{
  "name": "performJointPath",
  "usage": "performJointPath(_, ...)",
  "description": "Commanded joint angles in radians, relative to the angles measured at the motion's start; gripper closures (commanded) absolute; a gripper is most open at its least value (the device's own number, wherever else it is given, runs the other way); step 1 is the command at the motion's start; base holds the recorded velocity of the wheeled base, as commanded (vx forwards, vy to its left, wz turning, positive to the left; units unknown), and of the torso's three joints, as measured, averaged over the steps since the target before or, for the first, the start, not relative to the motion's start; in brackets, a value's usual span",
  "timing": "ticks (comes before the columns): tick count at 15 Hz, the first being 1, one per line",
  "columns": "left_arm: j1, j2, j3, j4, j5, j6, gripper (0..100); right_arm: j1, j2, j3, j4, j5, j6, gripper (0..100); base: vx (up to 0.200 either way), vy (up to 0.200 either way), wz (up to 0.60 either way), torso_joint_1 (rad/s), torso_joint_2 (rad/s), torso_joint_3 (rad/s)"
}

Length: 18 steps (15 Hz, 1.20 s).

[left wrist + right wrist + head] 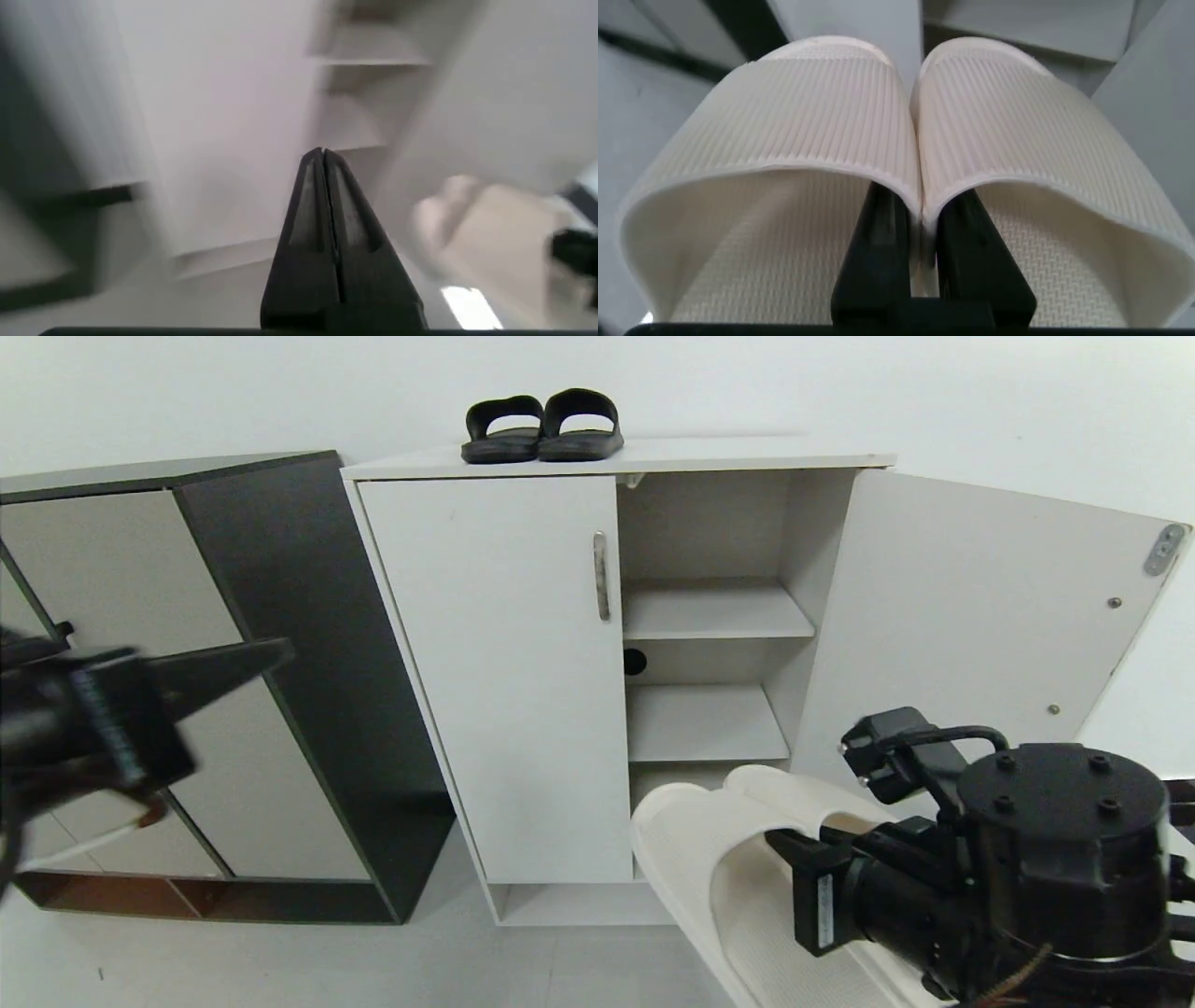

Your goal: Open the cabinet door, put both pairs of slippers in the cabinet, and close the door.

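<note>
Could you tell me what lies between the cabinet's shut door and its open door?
In the head view: the open compartment with two bare shelves, and, before its lowest part, the toes of the white slippers.

Left tool closed; right tool clamped tight.

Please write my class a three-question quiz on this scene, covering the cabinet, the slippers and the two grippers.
1. Multiple choice: where are the black slippers? A, on top of the white cabinet; B, on a shelf inside it; C, on the floor.
2. True or false: the left gripper has its jaws shut.
3. Short answer: the right gripper holds the white slippers. Which cabinet door stands open?
Key: 1 A. 2 true. 3 the right door.
</note>
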Motion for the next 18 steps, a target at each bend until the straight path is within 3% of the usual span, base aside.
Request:
performJointPath(1, 0.294, -0.479, 0.179, 0.259, 0.19, 0.056, 100, -0.009, 0.086, -0.033, -0.016, -0.013, 0.012, 100, 0.0, 0.0, 0.0, 0.0, 0.0, 0.0)
performJointPath(2, 0.42, -0.659, 0.328, 0.299, 0.244, 0.125, 100, -0.009, 0.089, -0.02, -0.03, -0.013, 0.012, 100, 0.0, 0.0, 0.0, 0.0, 0.0, 0.0)
performJointPath(4, 0.519, -0.87, 0.517, 0.299, 0.224, 0.143, 100, -0.009, 0.086, -0.007, -0.032, -0.013, 0.011, 100, 0.0, 0.0, 0.0, 0.0, 0.0, 0.0)
performJointPath(6, 0.509, -0.968, 0.607, 0.296, 0.22, 0.146, 100, -0.006, 0.086, -0.004, -0.032, -0.013, 0.011, 100, 0.0, 0.0, 0.0, 0.0, 0.0, 0.0)
performJointPath(9, 0.49, -1.002, 0.693, 0.282, 0.052, 0.139, 100, 0.005, 0.084, 0.023, -0.049, -0.013, 0.009, 100, 0.0, 0.0, 0.0, 0.0, 0.0, 0.0)
performJointPath(10, 0.49, -1.002, 0.744, 0.198, -0.083, 0.139, 100, 0.01, 0.084, 0.032, -0.068, -0.012, 0.009, 100, 0.0, 0.0, 0.0, 0.0, 0.0, 0.0)
performJointPath(12, 0.49, -1.002, 0.807, 0.099, -0.251, 0.157, 100, 0.011, 0.086, 0.038, -0.075, -0.012, 0.007, 100, 0.0, 0.0, 0.0, 0.0, 0.0, 0.0)
performJointPath(14, 0.49, -1.002, 0.813, 0.098, -0.248, 0.182, 100, 0.014, 0.086, 0.039, -0.076, -0.012, 0.007, 100, 0.0, 0.0, 0.0, 0.0, 0.0, 0.0)
performJointPath(18, 0.49, -1.002, 0.814, 0.098, -0.244, 0.169, 100, 0.016, 0.093, 0.038, -0.079, -0.01, 0.009, 100, 0.0, 0.0, 0.0, 0.0, 0.0, 0.0)
